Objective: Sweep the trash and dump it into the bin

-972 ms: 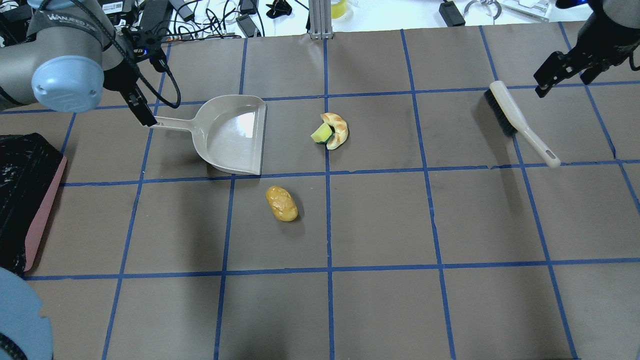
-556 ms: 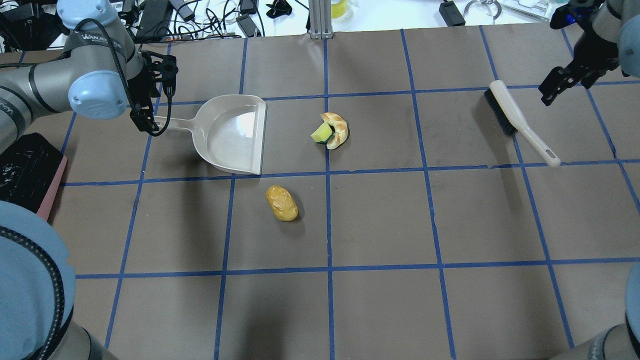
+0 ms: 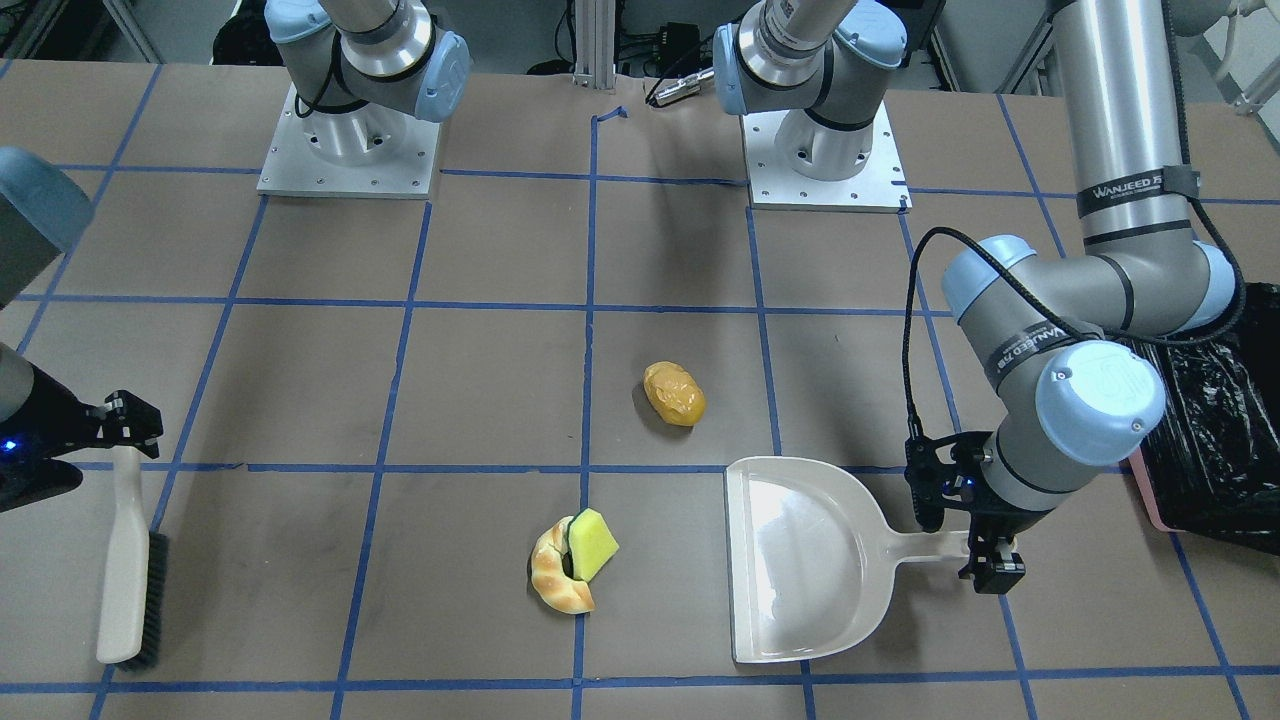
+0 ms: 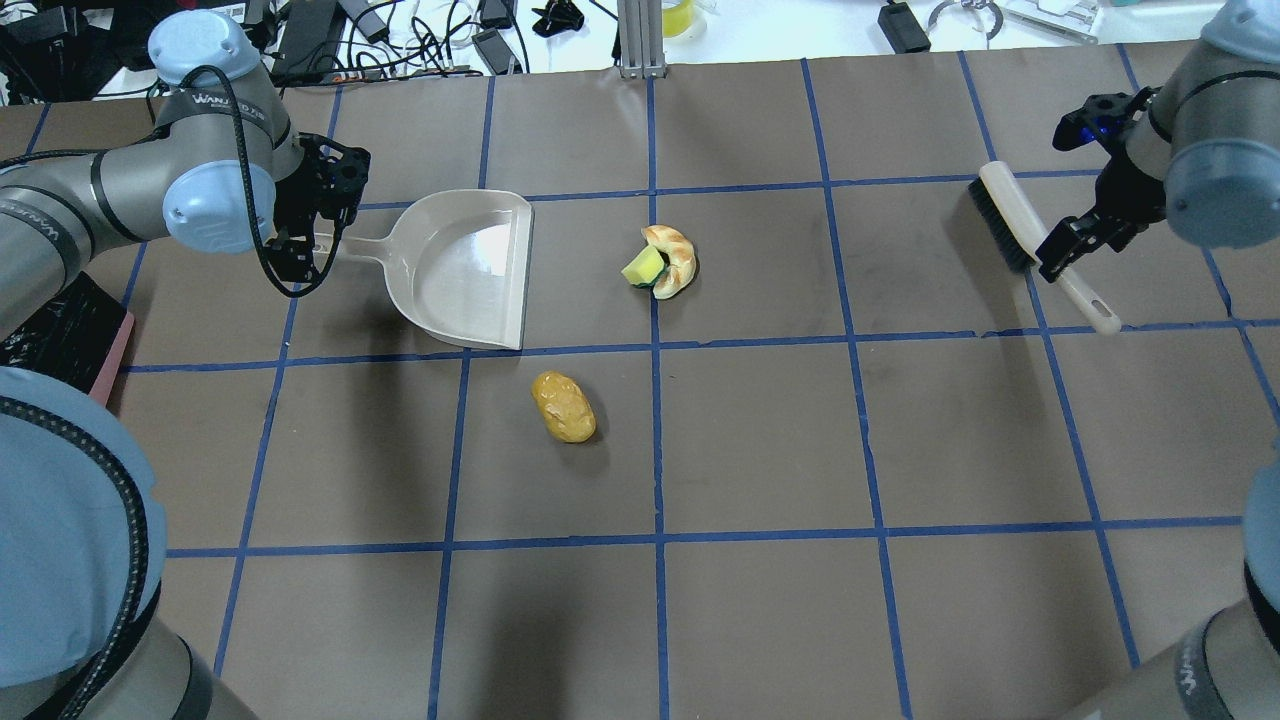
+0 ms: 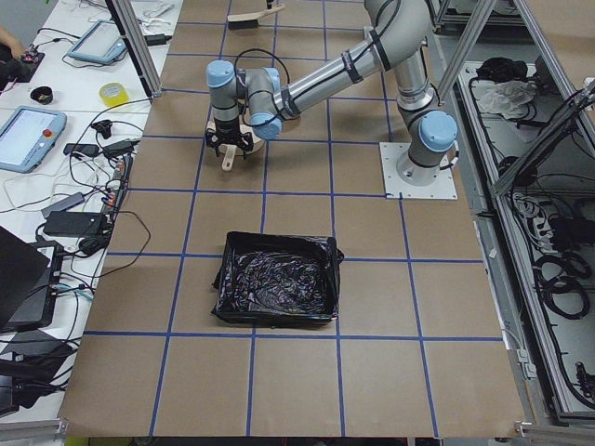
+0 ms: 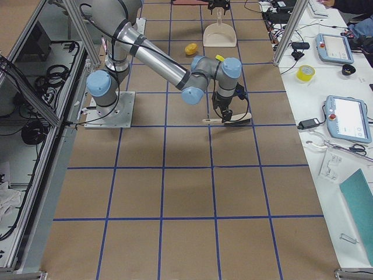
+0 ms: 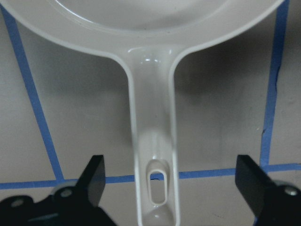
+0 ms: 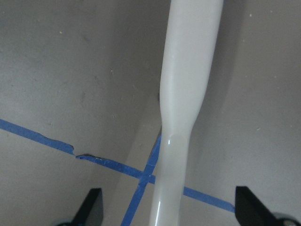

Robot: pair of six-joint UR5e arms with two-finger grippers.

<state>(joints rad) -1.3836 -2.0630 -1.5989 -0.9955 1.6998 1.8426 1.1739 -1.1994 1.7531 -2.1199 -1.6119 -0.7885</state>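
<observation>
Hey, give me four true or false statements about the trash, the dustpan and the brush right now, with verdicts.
1. The sponge wedge touches the croissant piece. True.
2. The potato lump lies inside the dustpan. False: it lies apart from the dustpan, outside it.
3. The left gripper is open, astride the dustpan handle. True.
4. The right gripper is shut on the brush. False: it is open, astride the brush handle.

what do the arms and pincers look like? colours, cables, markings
Silver-grey tubes, pale blue joint caps on left arm and right arm. The left carries a black band lettered WANJEED and an external black cable. Black, flat fingers on left pincer and right pincer.
</observation>
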